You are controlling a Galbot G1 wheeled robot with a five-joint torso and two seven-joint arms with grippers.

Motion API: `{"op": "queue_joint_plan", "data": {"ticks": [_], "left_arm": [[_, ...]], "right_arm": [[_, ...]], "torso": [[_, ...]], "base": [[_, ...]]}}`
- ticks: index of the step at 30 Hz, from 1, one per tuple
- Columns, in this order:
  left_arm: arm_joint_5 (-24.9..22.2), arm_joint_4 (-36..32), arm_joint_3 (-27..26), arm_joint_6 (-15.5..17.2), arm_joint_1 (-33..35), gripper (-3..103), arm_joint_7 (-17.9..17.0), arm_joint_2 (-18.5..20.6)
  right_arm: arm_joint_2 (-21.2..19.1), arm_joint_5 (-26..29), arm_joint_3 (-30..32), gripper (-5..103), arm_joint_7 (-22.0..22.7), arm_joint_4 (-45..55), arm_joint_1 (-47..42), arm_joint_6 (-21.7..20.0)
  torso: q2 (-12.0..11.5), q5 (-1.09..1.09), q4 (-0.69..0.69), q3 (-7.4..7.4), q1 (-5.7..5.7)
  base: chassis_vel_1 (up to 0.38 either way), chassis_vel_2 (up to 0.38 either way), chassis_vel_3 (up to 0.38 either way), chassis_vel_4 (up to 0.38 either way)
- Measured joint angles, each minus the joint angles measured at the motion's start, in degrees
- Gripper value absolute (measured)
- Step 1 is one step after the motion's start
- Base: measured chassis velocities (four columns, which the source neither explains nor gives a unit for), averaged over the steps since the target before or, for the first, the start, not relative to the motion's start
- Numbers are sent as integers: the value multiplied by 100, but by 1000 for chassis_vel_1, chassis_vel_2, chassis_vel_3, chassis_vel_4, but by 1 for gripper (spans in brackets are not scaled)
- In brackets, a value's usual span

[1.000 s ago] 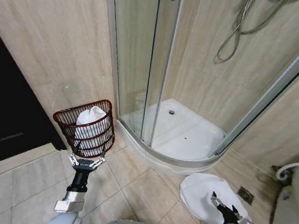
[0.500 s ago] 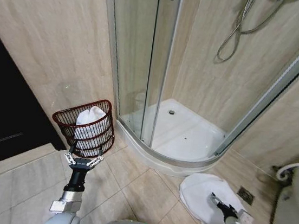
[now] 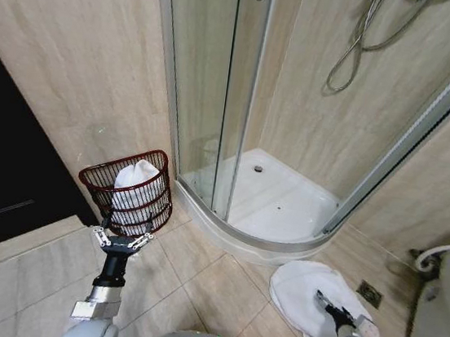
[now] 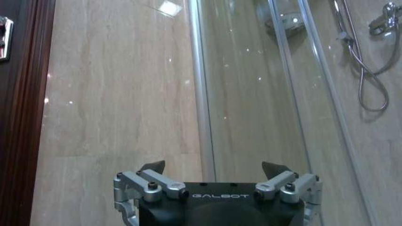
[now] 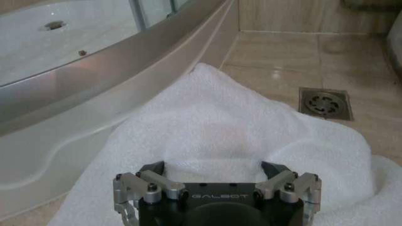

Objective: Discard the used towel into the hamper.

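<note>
Right gripper (image 3: 326,304) jaws wide over crumpled white towel (image 3: 302,289); left gripper (image 3: 120,238) wide near red-brown wire hamper (image 3: 127,194).

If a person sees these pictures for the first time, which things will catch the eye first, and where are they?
A white towel lies crumpled on the tiled floor beside the shower tray's curved base, with the right tool open just above it. By the wall on the left stands the dark red wire hamper, already holding a white cloth; the left tool is open just in front of it.
</note>
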Motion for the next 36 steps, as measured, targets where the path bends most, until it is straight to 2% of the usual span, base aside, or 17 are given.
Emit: {"op": "queue_joint_plan", "data": {"ticks": [13,16,17,20,21,23,25,27,28,31,32,35,36], "left_arm": [[7,-51,-14,13,27,100,0,3],[8,-64,-18,13,36,100,0,16],[8,-64,-18,13,36,100,0,16],[7,-69,-20,13,39,100,0,28],[7,-69,-20,13,39,100,0,28],[5,-69,-20,14,34,100,0,31],[4,-69,-20,15,32,100,0,32],[0,-69,-20,15,27,100,0,32],[0,-69,-20,15,27,100,0,32],[-14,-67,-20,16,21,100,0,38],[-14,-67,-20,16,21,100,0,38],[-45,-68,-24,16,19,100,0,52],[-45,-68,-24,16,19,100,0,52]], "right_arm": [[-87,-25,-27,99,-423,-464,141,232],[-96,-48,-27,89,-532,-549,153,319],[-96,-48,-27,89,-532,-549,153,319],[-94,-60,-24,73,-589,-567,150,362],[-94,-60,-24,73,-589,-567,150,362],[-89,-66,-22,62,-614,-579,151,380],[-87,-69,-22,62,-621,-587,154,390],[-84,-74,-20,51,-642,-600,165,404],[-84,-74,-20,51,-642,-600,165,404],[-80,-76,-16,34,-666,-626,190,414],[-80,-76,-16,34,-666,-626,190,414],[-69,-75,-11,21,-680,-661,205,422],[-69,-75,-11,21,-680,-661,205,422]], "torso": [[0,0,0,0,0],[0,0,0,0,0],[0,0,0,0,0],[0,1,0,0,0],[0,1,0,0,0],[0,1,0,0,0],[0,1,0,0,0],[0,1,0,0,0],[0,1,0,0,0],[0,1,0,0,0],[0,1,0,0,0],[0,0,0,0,0],[0,0,0,0,0]], "base": [[0,0,0,0],[0,0,0,0],[0,0,0,0],[0,0,0,0],[0,0,0,0],[0,0,0,0],[0,0,0,0],[0,0,0,0],[0,0,0,0],[0,0,0,0],[0,0,0,0],[0,0,0,0],[0,0,0,0]]}}
